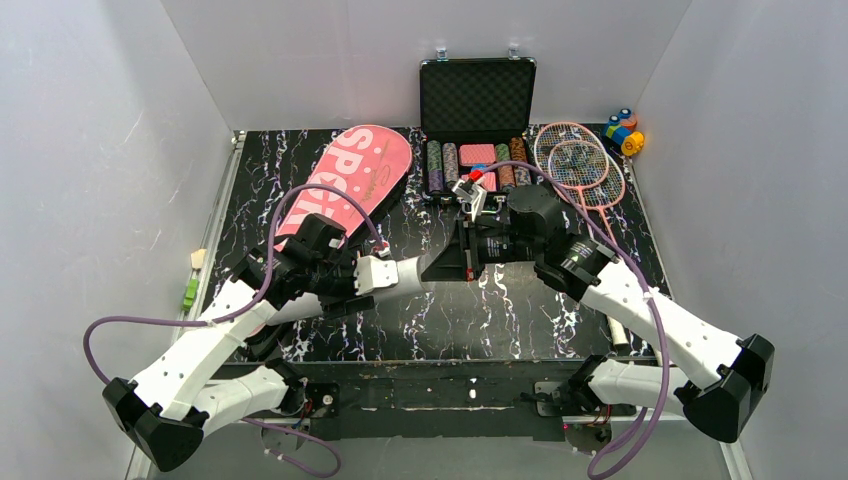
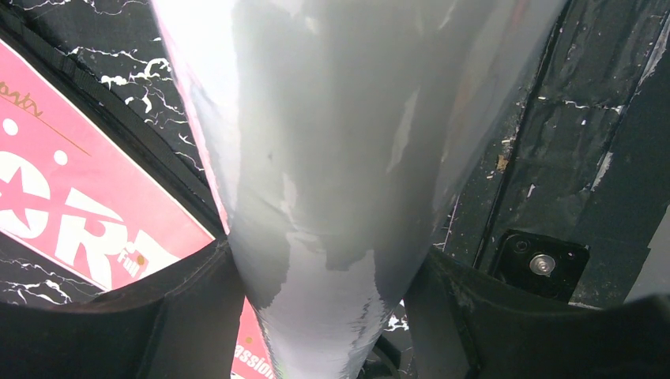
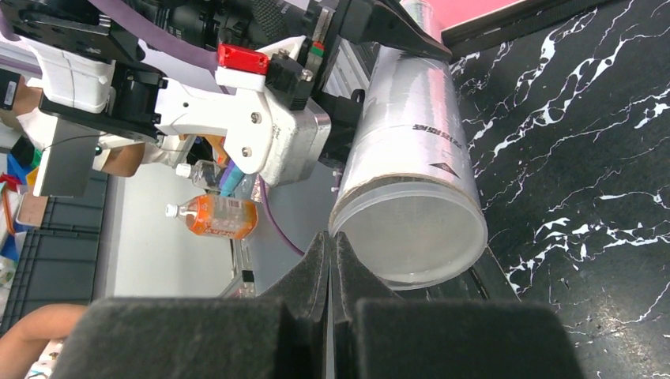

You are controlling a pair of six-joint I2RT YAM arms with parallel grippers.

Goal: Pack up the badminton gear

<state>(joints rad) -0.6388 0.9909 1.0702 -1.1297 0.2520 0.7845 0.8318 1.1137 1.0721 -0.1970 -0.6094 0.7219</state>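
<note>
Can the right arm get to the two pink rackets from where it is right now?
Probably yes. The rackets lie uncovered close beside the right arm, and the right gripper is shut and empty; it must turn from the white tube and open.

The long white tube (image 3: 411, 158) looked like smooth, glossy plastic, with a frosted translucent cap; in the left wrist view its sheen was patchy and scuffed. The table (image 1: 420, 320) had a glossy black top with white marble veining, and the black covering was chipped and peeling at 6 o'clock. At 11 o'clock the pink bag (image 1: 350, 185) looked like smooth synthetic cloth with black trim. At 12 o'clock the case (image 1: 477, 100) showed matt black dimpled foam in its lid and silvery metal latches. At 1 o'clock the rackets (image 1: 580, 165) had thin pink-coated frames. The right gripper (image 3: 332, 245) was matt, faintly grainy black plastic.
</note>
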